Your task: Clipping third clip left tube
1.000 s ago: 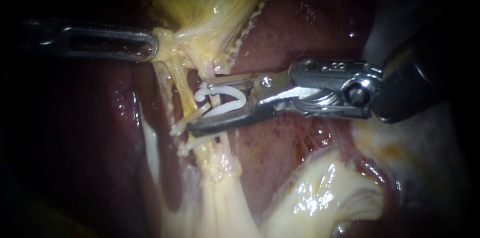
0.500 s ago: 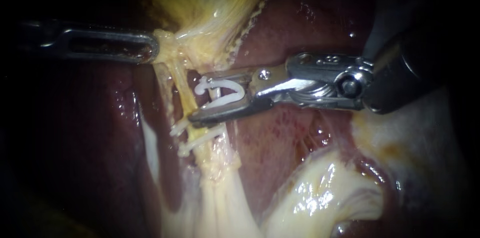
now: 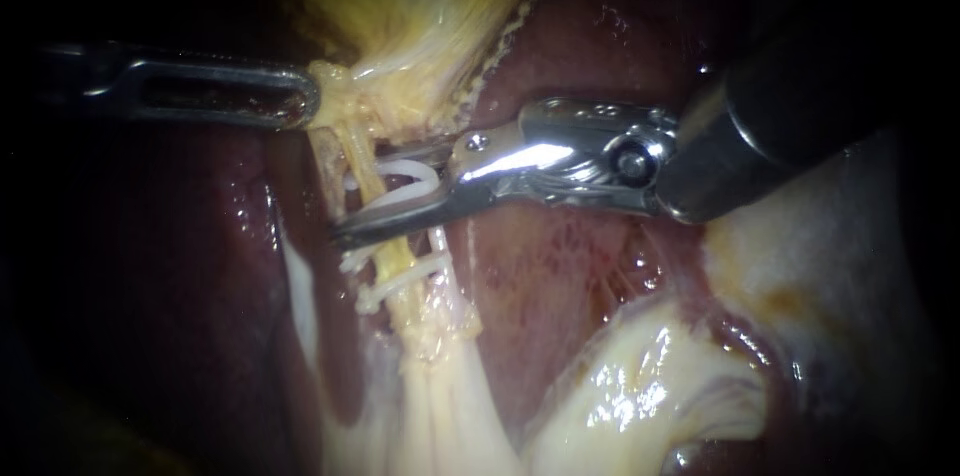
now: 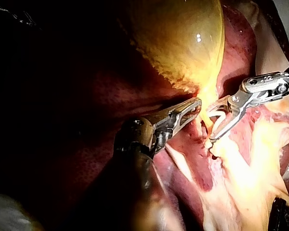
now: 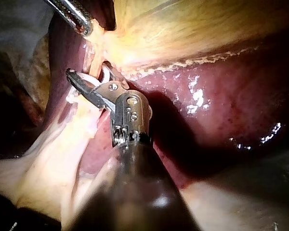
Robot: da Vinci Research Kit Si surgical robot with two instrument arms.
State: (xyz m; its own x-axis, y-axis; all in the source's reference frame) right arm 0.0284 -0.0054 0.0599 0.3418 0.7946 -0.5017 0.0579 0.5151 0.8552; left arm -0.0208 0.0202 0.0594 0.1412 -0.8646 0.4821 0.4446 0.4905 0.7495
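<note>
In the endoscope view the left tube (image 3: 362,168) runs as a thin yellow strand down from the gallbladder (image 3: 420,6). Two white clips (image 3: 385,281) sit across it lower down. My right instrument (image 3: 365,194) comes in from the upper right, and its jaws carry a white clip (image 3: 408,176). The jaws straddle the left tube just above the two set clips. My left instrument (image 3: 295,101) is shut on yellow tissue at the gallbladder's neck and holds it taut. The right wrist view shows the clip (image 5: 85,77) between my right instrument's jaws (image 5: 86,72).
Dark red liver (image 3: 600,46) lies behind and to both sides of the tubes. A second pale strand (image 3: 440,251) runs just right of the left tube. Pale glistening fatty tissue (image 3: 640,386) fills the lower right. The right instrument's dark shaft (image 3: 790,86) crosses the upper right.
My right instrument has slid left with its clip, from beside the tube to astride it, and its jaws stand narrower. The left instrument has held still.
</note>
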